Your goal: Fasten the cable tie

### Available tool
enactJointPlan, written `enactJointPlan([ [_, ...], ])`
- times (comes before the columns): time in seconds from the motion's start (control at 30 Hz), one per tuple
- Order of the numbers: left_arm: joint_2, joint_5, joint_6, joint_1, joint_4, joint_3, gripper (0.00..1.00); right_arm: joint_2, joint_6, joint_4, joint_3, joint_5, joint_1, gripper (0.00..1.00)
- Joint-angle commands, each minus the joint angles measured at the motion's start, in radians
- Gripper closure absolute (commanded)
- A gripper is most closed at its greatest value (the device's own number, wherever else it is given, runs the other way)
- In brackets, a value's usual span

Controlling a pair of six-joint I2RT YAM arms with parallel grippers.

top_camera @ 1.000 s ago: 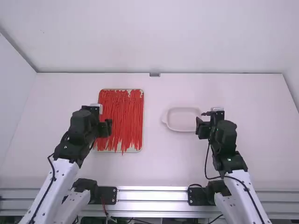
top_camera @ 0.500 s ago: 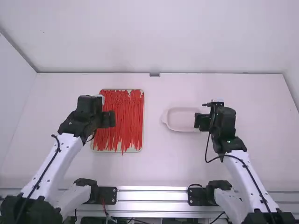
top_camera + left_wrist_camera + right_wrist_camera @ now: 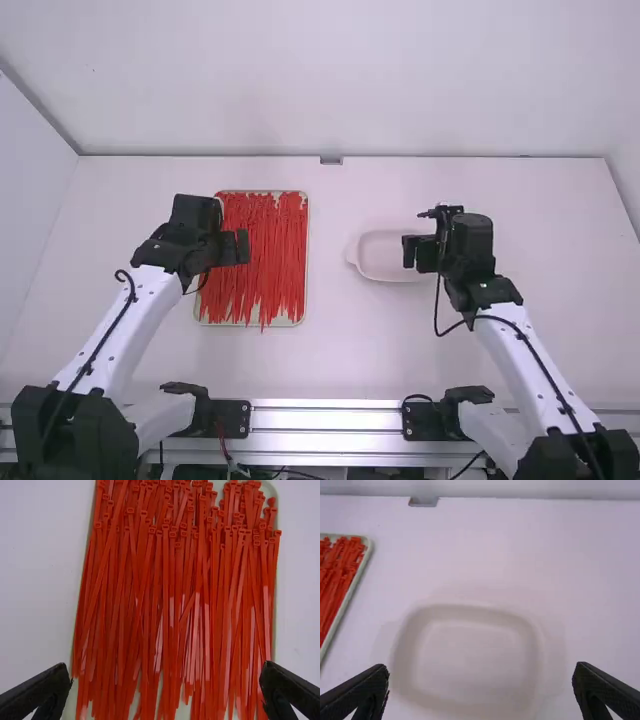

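A thick bundle of red cable ties (image 3: 262, 256) lies lengthwise on a pale tray (image 3: 303, 300) left of the table's middle. My left gripper (image 3: 230, 249) hangs over the tray's left part, open; in the left wrist view the cable ties (image 3: 175, 605) spread between its fingertips (image 3: 37, 692), nothing held. My right gripper (image 3: 411, 251) hovers open over the right end of a white oval dish (image 3: 380, 256). The right wrist view looks down on the empty dish (image 3: 470, 650), with its gripper (image 3: 480, 695) above the near rim.
A small grey bracket (image 3: 331, 158) sits at the table's back edge. The tray's corner with ties (image 3: 340, 565) shows beside the dish in the right wrist view. Bare white table lies in front of the tray and dish and to the far right.
Both arms have stretched forward. The left gripper moved forward over the tray's left side; the right gripper moved forward and left over the dish. Nothing has been picked up.
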Motion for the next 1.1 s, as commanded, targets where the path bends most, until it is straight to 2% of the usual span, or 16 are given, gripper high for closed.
enactJointPlan([
  [0.0, 0.003, -0.013, -0.008, 0.000, 0.001, 0.031, 0.01, 0.006, -0.002, 0.000, 0.029, -0.005, 0.007, 0.02],
  [0.23, 0.004, 0.044, 0.027, 0.020, 0.020, 0.031, 0.01, 0.005, -0.016, 0.022, 0.029, -0.090, 0.006, 0.02],
  [0.53, 0.034, 0.095, 0.014, 0.065, 0.027, 0.076, 0.01, 0.006, -0.018, 0.018, 0.029, -0.081, 0.008, 0.02],
  [0.83, 0.254, 0.095, 0.039, 0.045, -0.105, 0.301, 0.01, 0.006, -0.019, 0.014, 0.029, -0.084, 0.008, 0.02],
  [1.07, 0.429, 0.095, 0.039, 0.040, -0.131, 0.421, 0.01, 0.006, -0.019, 0.010, 0.029, -0.084, 0.008, 0.02],
])
